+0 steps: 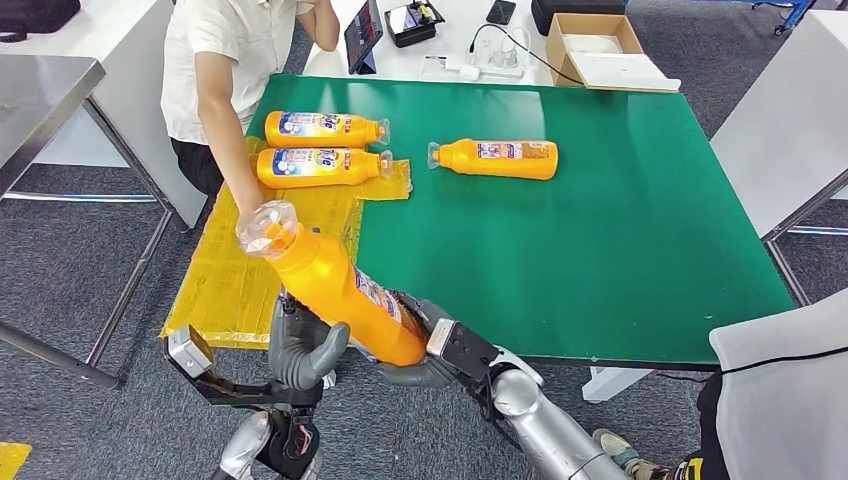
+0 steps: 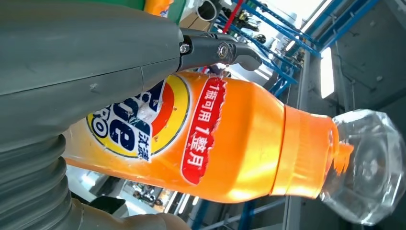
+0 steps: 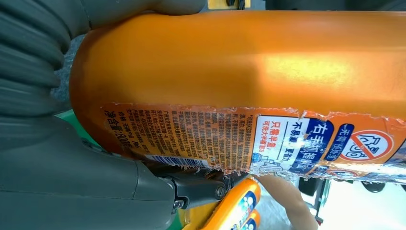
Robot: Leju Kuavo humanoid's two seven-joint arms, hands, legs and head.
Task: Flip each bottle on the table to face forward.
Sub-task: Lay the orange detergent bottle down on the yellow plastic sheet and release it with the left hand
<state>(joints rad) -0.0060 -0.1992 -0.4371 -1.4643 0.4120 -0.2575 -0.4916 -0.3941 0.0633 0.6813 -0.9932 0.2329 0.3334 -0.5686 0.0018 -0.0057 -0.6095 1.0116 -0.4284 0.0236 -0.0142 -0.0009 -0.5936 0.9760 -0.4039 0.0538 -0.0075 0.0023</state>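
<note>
The right hand holds one orange bottle (image 1: pixel 345 290) in the air just off the near left corner of the green table (image 1: pixel 600 260), above the near edge of the yellow mat (image 1: pixel 230 280) that hangs over that corner. The bottle is tilted, its clear cap (image 1: pixel 267 228) up and toward the left edge, its base down between the two hands. The left hand (image 1: pixel 300 350) has its grey thumb and dark fingers (image 2: pixel 220 50) open at the lower body, close to the front label with its blue and yellow logo (the left wrist view shows that label close up). The right hand (image 1: pixel 440 350) cups the base from the other side, its fingers (image 3: pixel 198 189) closed against the back label of fine print and a barcode. Two more orange bottles, the far mat bottle (image 1: pixel 325 128) and the near mat bottle (image 1: pixel 322 166), lie on their sides at the far end of the mat with blue front labels up and caps pointing right. A fourth bottle (image 1: pixel 497 157) lies on the bare green near the middle of the far edge, cap pointing left. A person in a white shirt (image 1: pixel 235 60) stands at the far left corner, one forearm (image 1: pixel 228 150) reaching down toward the held bottle's cap. A cardboard box (image 1: pixel 595 50) sits beyond the far right of the table.
</note>
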